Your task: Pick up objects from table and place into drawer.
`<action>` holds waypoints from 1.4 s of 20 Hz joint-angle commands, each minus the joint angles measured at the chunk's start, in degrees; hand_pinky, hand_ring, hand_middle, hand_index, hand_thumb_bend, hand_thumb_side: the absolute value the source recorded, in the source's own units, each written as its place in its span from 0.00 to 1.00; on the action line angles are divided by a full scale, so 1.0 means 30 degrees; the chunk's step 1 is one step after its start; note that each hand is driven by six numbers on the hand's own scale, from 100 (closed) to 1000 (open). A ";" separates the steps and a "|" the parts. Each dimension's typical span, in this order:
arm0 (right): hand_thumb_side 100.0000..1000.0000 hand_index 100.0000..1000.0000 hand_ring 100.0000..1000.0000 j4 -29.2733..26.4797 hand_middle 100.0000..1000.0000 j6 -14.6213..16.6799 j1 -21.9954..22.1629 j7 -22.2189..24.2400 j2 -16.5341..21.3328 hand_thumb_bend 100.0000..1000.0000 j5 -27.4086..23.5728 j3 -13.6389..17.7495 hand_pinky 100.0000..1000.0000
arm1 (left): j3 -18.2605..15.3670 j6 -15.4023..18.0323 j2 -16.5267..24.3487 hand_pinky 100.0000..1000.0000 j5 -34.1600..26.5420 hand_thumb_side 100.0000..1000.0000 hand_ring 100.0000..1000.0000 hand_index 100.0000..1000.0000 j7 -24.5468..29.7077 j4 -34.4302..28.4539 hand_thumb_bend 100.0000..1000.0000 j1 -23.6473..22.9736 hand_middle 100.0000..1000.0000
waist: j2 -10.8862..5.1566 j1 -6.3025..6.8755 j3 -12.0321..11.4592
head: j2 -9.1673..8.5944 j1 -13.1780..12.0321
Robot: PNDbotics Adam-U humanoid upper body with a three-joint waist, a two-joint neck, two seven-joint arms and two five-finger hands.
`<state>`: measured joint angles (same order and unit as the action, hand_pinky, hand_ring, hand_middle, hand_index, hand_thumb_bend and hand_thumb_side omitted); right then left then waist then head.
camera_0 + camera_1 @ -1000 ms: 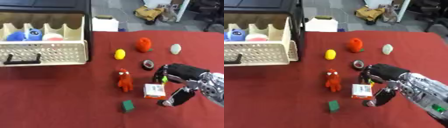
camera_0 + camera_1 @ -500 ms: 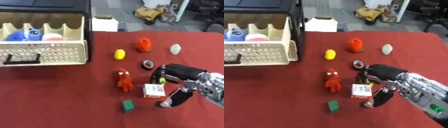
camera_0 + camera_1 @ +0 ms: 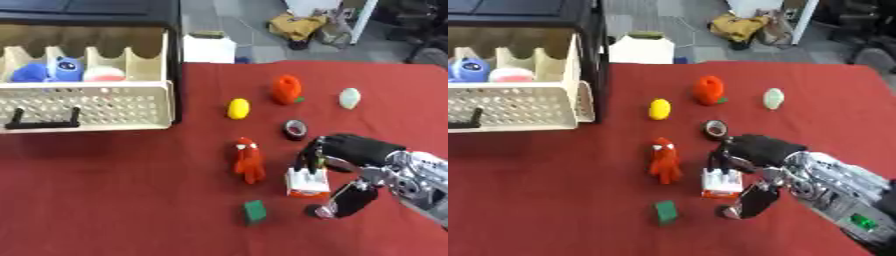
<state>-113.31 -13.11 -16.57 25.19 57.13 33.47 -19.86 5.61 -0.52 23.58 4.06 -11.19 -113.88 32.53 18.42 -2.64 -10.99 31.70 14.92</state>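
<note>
The right hand [image 3: 354, 157] is reaching in from the table's right edge, its fingers curling over the top of a small white and orange box [image 3: 307, 182] with the thumb below it. The box is sitting on the red table [image 3: 114, 200] toward the near edge, beside a red figure [image 3: 248, 160] and a green block [image 3: 255, 210]. The cream drawer [image 3: 87, 102] is standing open at the far left corner, holding a blue toy [image 3: 54, 70].
</note>
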 commanded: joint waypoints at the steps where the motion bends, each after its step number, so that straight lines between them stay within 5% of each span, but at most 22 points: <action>1: 0.21 0.71 0.67 0.0127 0.49 -0.0065 -0.0228 -0.0002 0.0257 0.42 0.0364 0.0026 0.60 | -0.0139 0.0002 0.0161 0.39 0.0003 1.00 0.24 0.76 0.0044 -0.0236 0.00 0.0230 0.30 | -0.0318 0.0007 0.0015 | 0.0034 0.0078; 17: 0.25 0.73 0.68 0.0055 0.50 -0.0556 -0.0042 -0.0792 0.0028 0.41 0.1691 -0.0295 0.61 | -0.0133 0.0016 0.0167 0.39 0.0016 1.00 0.24 0.75 0.0162 -0.0236 0.00 0.0160 0.30 | -0.0293 0.0070 0.0075 | -0.0689 -0.0242; 28: 0.28 0.76 0.69 -0.0281 0.51 -0.1010 0.0127 -0.1653 0.0428 0.42 0.2182 0.0614 0.62 | -0.0124 0.0019 0.0142 0.39 0.0102 1.00 0.24 0.75 0.0330 -0.0236 0.00 0.0073 0.30 | -0.0084 0.0129 0.0145 | -0.0953 -0.0434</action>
<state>-113.29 -16.01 -15.80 20.67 56.31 39.57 -19.23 5.61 -0.51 23.57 4.15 -10.46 -113.88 32.28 19.14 -2.31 -10.60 29.56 13.69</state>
